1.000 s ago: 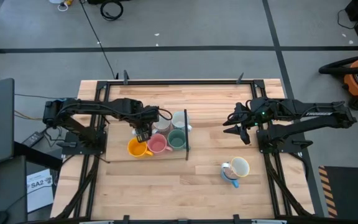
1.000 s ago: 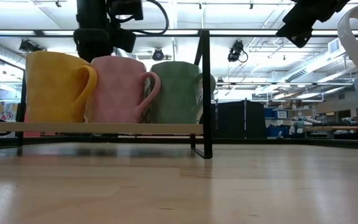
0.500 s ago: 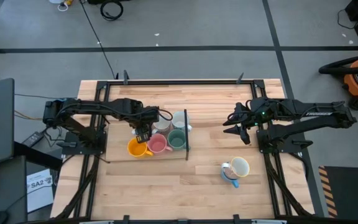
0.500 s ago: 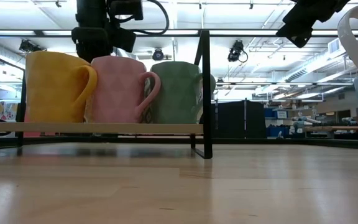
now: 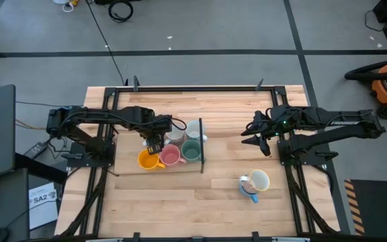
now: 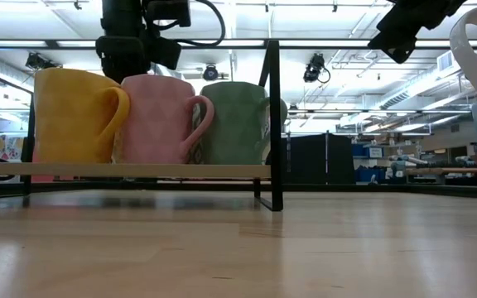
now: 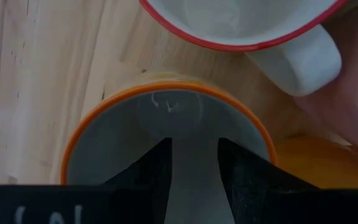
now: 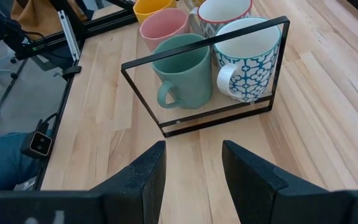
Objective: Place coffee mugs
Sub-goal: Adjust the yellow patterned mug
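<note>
Roughly — done: six mugs on rack (image 5: 201,144), centre-left.
left: stacked mugs (image 5: 254,183) lower right on surface (image 5: 180,208).
left end effector (image 5: 154,144): released above orange mug (image 5: 146,160).
right end effector (image 5: 252,132): released, idle.

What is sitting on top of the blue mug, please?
A cream mug is stacked on the blue mug, away from the rack. It covers the blue mug's opening, so anything inside cannot be seen.
</note>
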Available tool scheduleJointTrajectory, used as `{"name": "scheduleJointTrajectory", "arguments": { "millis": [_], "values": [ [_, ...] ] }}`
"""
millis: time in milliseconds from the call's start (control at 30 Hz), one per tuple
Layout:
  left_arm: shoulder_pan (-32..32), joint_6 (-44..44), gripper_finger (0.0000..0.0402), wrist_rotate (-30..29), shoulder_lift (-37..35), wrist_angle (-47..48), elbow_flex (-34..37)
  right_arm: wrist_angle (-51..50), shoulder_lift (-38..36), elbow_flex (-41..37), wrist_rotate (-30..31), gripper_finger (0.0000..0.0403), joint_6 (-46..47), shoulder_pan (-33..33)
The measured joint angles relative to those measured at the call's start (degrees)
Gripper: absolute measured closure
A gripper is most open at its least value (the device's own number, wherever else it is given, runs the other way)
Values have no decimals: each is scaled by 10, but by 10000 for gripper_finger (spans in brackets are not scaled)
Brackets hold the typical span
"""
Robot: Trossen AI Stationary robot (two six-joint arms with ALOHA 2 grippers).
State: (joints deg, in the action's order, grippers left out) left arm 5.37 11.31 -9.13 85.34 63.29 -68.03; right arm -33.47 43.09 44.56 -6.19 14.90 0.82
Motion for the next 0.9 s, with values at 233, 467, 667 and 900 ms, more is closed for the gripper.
{"name": "scheduleJointTrajectory", "arguments": {
  "millis": [233, 467, 667, 900],
  "values": [
    [0, 0, 264, 1, 0, 0, 0, 0, 0, 0, 0, 240, 0, 0],
    [-1, 0, 264, 15, 0, 3, 0, 0, 0, 0, 0, 240, 0, 0],
    [-1, 0, 264, 16, 0, 29, -10, 0, 0, 0, 0, 240, 0, 0],
    [-1, -1, 264, 15, -1, 33, -41, 0, 0, 0, 0, 240, 0, 0]
  ]
}}
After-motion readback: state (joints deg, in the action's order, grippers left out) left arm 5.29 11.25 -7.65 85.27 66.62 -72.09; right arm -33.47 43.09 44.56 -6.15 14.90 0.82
